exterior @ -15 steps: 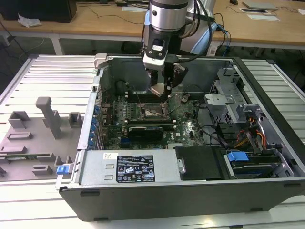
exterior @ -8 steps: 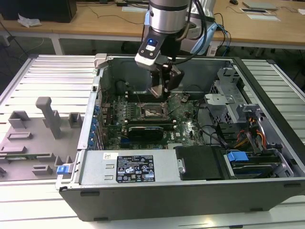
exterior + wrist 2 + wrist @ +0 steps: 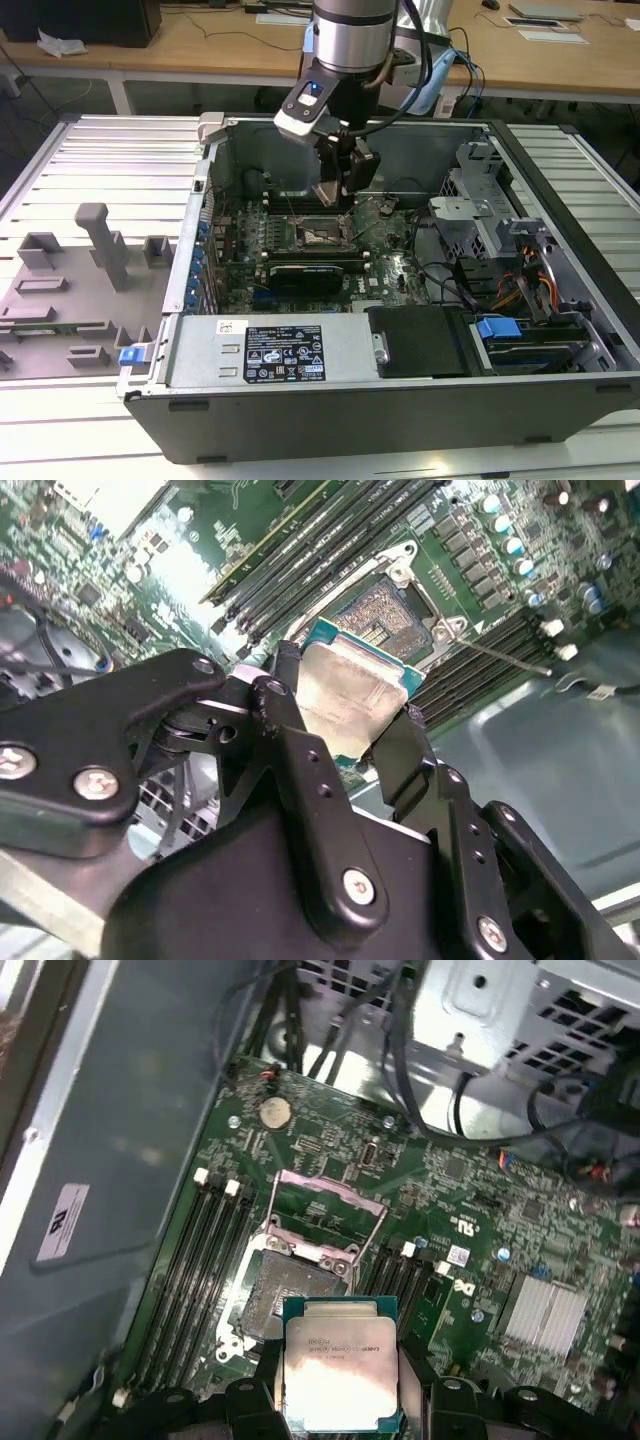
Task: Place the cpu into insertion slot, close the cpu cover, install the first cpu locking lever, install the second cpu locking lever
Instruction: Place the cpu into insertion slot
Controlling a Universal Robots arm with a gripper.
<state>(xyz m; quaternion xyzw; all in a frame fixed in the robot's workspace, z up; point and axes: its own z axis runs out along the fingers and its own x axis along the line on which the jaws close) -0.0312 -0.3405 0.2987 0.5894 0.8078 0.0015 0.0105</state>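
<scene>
- Exterior view: the hand (image 3: 337,192) hangs inside the open computer case (image 3: 560,180), pinching the cpu (image 3: 328,193) at a tilt, above the insertion slot (image 3: 322,236) and apart from it
- A black label (image 3: 285,353) crowded with pale marks sits on the case's near side, its print too small to tell; the case lies on a ribbed grey worktop (image 3: 90,150)
- Second wrist view: two black fingers (image 3: 290,730) clamp opposite edges of the cpu (image 3: 345,695), its pale metal top facing the camera
- Beyond it lies the insertion slot (image 3: 385,615) with its tan contacts bare; the cpu's near edge shows between the fingers
- First wrist view: the cpu (image 3: 340,1370) bears a few lines of dark print, not legible, and sits between the fingers, which are cut off at the picture's edge
- The insertion slot (image 3: 290,1295) lies open just past it, and the cpu cover (image 3: 330,1188) stands swung up beyond the slot
- A white sticker (image 3: 62,1222) with a dark mark is on the case wall
</scene>
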